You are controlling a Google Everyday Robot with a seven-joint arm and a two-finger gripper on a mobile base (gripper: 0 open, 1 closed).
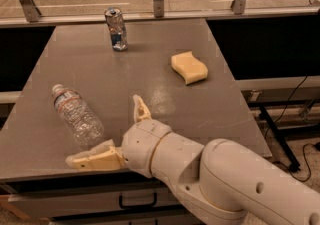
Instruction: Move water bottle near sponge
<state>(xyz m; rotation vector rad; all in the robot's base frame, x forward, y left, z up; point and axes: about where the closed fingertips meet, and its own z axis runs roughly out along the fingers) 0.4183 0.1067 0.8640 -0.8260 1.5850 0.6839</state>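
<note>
- My gripper [103, 129] sits low over the near edge of the table [220, 114], around 7 o'clock from the table's middle.
- It's spread wide and there's nothing in it. One finger [140, 110] points up toward 12 o'clock, the other finger [95, 159] lies flat and points out toward 9 o'clock.
- The water bottle [77, 116] is on its side on the left part of the table, white cap aimed at roughly 10 o'clock and base aimed at 4 o'clock.
- The bottle's base ends right in the gap between my two fingers, so it's basically in the mouth of the gripper.
- My flat finger is just beside the bottle's base, on the 6 o'clock side. Honestly I can't tell whether it's touching the plastic or just shy of it.
- The upright finger is clear of the bottle, off at its 3 o'clock side.
- The sponge [189, 67] lies flat at about 1 o'clock from my gripper, well apart from the bottle.
- A metal can [116, 29] stands upright near the far edge, around 12 o'clock from the gripper, apart from both the bottle and the sponge.
</note>
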